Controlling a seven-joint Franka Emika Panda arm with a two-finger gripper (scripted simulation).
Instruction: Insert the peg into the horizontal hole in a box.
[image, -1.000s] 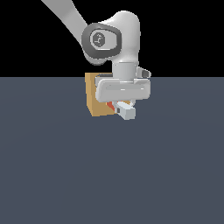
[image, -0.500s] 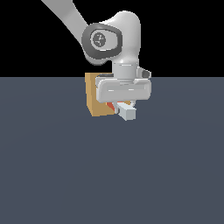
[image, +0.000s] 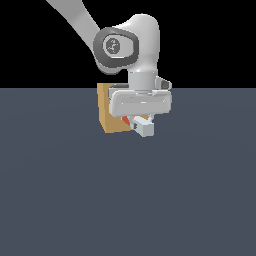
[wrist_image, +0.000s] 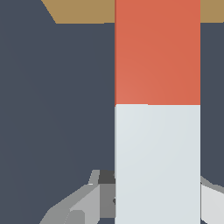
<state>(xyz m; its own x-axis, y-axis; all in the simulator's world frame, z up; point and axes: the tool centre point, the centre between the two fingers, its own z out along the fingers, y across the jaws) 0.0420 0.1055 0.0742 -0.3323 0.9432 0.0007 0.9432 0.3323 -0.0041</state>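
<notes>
1. Gripper (image: 140, 123) is closed on the peg (image: 144, 128); in the wrist view its grey fingers (wrist_image: 83, 202) sit on either side of the peg's pale end, pressed against it.
2. Seen from the exterior camera, the peg shows as a short stub below the white hand: a pale grey-white block end faces the camera, and a small patch of orange-red appears behind it, toward the box (image: 111, 112).
3. In the wrist view the peg (wrist_image: 157, 109) fills the middle of the picture as a straight bar, grey-white along the half nearer the fingers and orange-red along the half that runs toward the box (wrist_image: 83, 11).
4. The red end reaches the tan surface in the wrist view; the frame cuts off there, so whether it has entered the hole cannot be told, and the hole itself is not visible in either picture.
5. The tan box stands on the dark grey-blue floor (image: 125, 200), at the far edge where the floor meets the black background, partly covered by the hand, which lies toward the exterior view's right of it.
6. The arm's white link and its round grey joint (image: 116, 47) rise above the box, and the arm leads off toward the exterior view's upper left.
</notes>
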